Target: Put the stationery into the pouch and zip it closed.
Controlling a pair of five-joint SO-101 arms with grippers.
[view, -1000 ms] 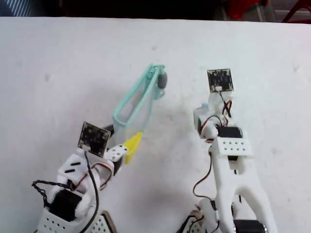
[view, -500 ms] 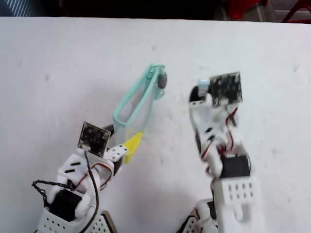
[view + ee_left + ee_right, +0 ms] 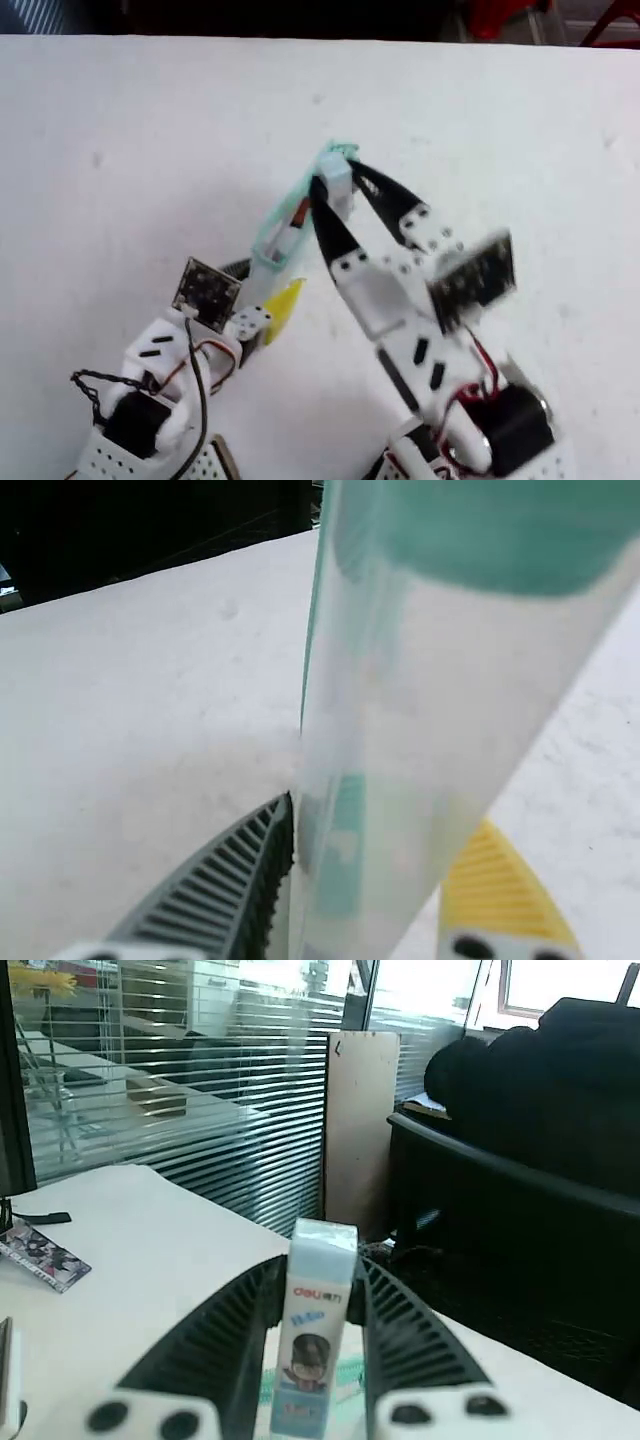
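Eraser in right gripper by pouch

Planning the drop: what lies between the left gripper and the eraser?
The pouch, held by the left gripper, spans from it to the eraser; high view.

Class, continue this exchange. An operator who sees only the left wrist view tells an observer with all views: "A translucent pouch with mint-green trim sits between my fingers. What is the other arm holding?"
Observer: The right gripper is shut on a pale blue and white rectangular eraser.
Operator: Where is it relative to my pouch?
Observer: In the high view, at the far end of the translucent mint-trimmed pouch, away from the left gripper. I cannot tell whether they touch.
Operator: How is it gripped?
Observer: Lengthwise between the black fingers, its end poking past their tips.
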